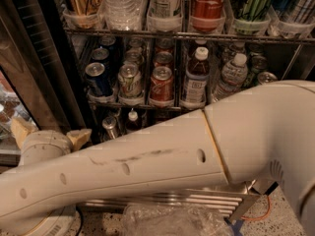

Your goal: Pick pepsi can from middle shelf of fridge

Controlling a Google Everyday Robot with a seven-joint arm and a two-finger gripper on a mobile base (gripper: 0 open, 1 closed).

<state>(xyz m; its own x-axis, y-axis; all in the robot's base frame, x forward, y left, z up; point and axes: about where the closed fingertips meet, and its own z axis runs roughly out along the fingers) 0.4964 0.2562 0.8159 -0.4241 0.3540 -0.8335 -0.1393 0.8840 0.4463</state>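
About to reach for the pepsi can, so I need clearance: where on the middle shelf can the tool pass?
Free: the headroom between the can tops and the rack above, and a narrow strip between the pepsi can and the fridge wall. Crowded: the side toward the green-and-white can. The tool sits open, low left, outside the middle shelf.
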